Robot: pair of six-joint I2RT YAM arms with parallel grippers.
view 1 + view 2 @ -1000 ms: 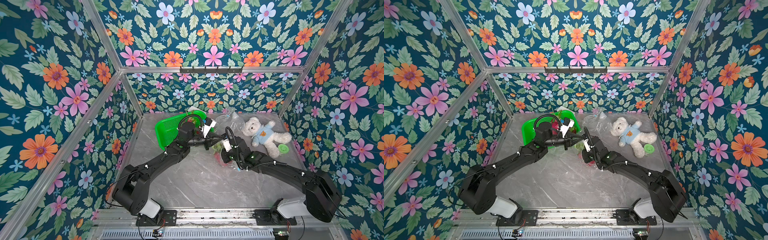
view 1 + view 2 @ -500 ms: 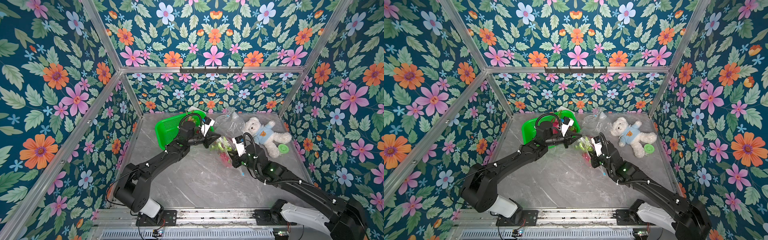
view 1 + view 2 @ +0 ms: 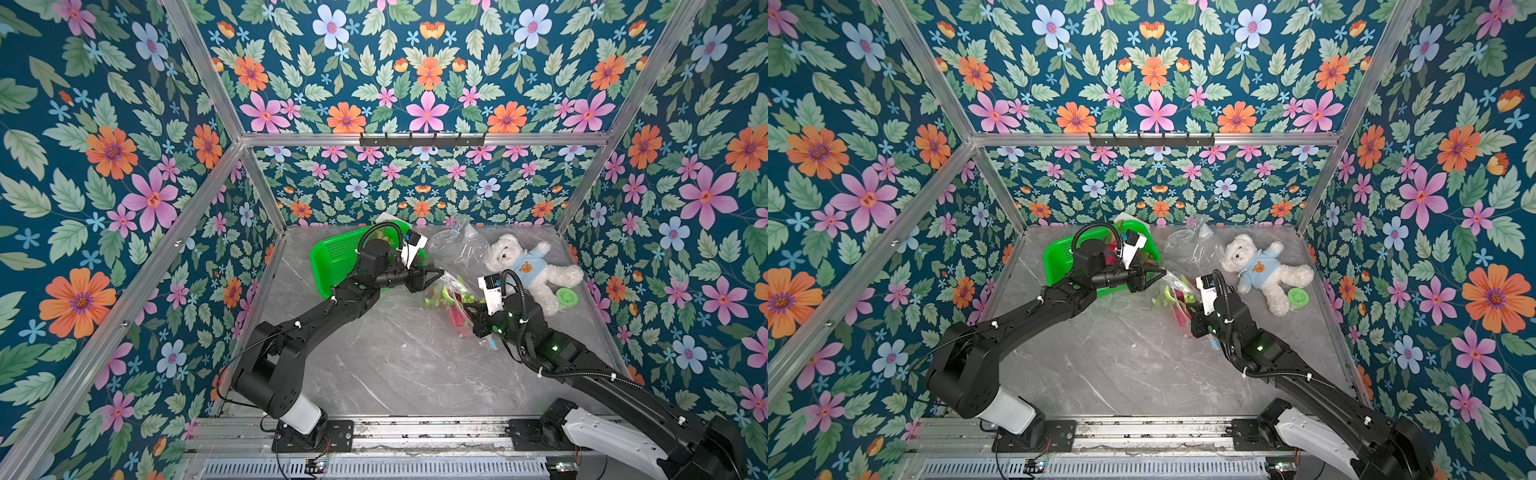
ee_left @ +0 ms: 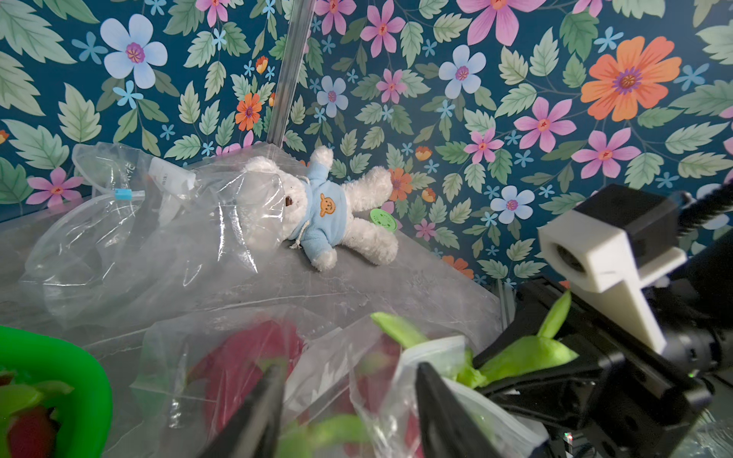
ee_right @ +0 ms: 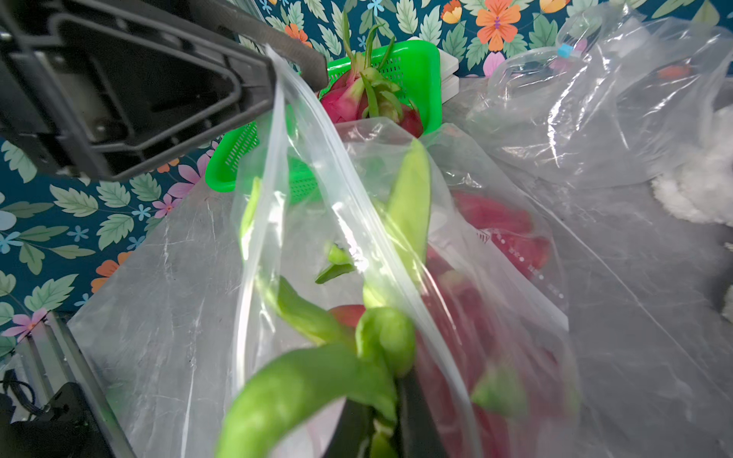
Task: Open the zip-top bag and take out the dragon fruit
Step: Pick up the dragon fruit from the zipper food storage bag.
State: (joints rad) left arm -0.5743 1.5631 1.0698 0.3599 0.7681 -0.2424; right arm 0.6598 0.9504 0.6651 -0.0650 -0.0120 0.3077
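Left gripper spread at the zip-top bag rim; right gripper pinching a green scale of the dragon fruit.

At the left, a green perforated basket sits on the grey marble tabletop with a second dragon fruit in it, just behind the left gripper. That gripper's fingers stand apart, and the bag's zip rim rises between them. The bag lies between the two grippers with its mouth open. The dragon fruit's red body shows through the clear plastic, and its green scales reach the mouth, where the right gripper's fingers are pressed together on one. Whether the bag holds more than one fruit cannot be told. Farther right and back lie crumpled clear bags, then a white teddy bear in a blue shirt, with a green round disc just beside it.
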